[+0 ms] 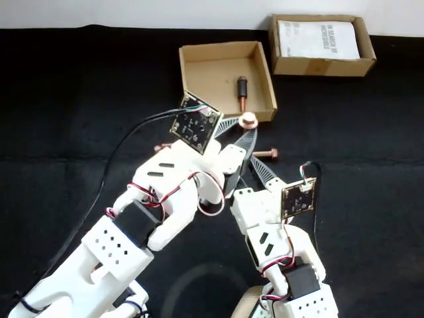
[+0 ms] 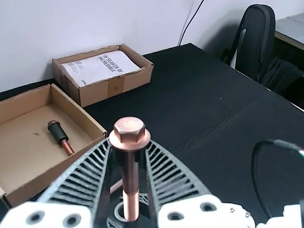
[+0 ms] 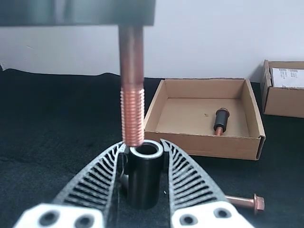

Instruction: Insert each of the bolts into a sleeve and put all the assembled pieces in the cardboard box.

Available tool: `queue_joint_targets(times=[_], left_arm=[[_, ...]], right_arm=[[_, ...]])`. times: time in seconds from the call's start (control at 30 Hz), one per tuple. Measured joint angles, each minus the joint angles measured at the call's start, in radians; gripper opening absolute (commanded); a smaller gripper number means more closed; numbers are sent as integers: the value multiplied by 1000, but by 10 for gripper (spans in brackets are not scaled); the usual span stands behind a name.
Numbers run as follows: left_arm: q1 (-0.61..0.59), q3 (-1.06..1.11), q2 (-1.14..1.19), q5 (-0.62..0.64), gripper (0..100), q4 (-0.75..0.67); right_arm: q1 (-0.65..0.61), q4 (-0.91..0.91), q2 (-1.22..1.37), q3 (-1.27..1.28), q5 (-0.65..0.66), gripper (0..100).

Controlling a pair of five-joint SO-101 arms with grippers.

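Note:
My left gripper (image 2: 129,145) is shut on a copper bolt (image 2: 129,161), held upright with its hex head up. In the high view that bolt's head (image 1: 248,120) hangs just in front of the cardboard box (image 1: 199,79). Directly under it, my right gripper (image 3: 145,147) is shut on a black sleeve (image 3: 144,178), which stands upright. The bolt's threaded tip (image 3: 133,118) sits at the sleeve's rim, slightly off-centre. One assembled piece (image 1: 242,93) lies inside the box (image 3: 247,140). A loose bolt (image 1: 265,154) lies on the table beside my right gripper (image 1: 250,162).
A second cardboard box (image 1: 322,65) holding a printed sheet stands at the back right. Another bolt (image 1: 161,148) peeks out beside the left arm. The tabletop is black cloth (image 1: 364,165), with cables trailing from both wrists.

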Motion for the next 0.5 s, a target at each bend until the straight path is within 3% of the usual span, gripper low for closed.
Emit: queue_joint_targets(times=[0.5], left_arm=[[0, 41, 0, 0, 8, -58]], right_arm=[[-20, 0, 0, 0, 0, 6]])
